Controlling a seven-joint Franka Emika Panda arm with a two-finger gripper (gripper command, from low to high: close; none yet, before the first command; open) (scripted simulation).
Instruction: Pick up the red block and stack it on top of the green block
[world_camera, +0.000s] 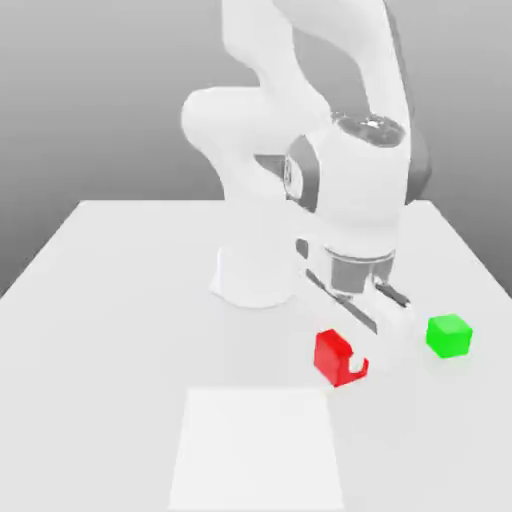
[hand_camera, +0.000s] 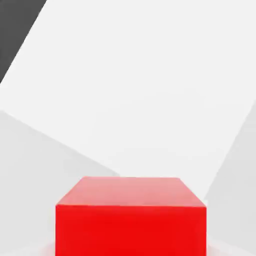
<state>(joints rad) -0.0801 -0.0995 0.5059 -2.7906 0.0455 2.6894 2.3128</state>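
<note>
The red block (world_camera: 328, 350) sits low near the middle of the white table (world_camera: 120, 300), in front of the arm's base. My gripper (world_camera: 342, 362) reaches down over it and is shut on it; one white fingertip (world_camera: 356, 369) presses its face on the exterior view's right, and the other finger is hidden behind the block. I cannot tell whether the block touches the table. In the hand view the red block (hand_camera: 130, 220) looms close, its top face and one side showing. The green block (world_camera: 449, 336) rests alone on the table, to the exterior view's right of the gripper and apart from it.
The arm's white base (world_camera: 250, 280) stands behind the red block. A paler square patch (world_camera: 258, 450) marks the table's front. In the hand view a dark area (hand_camera: 12, 30) lies past the table's edge.
</note>
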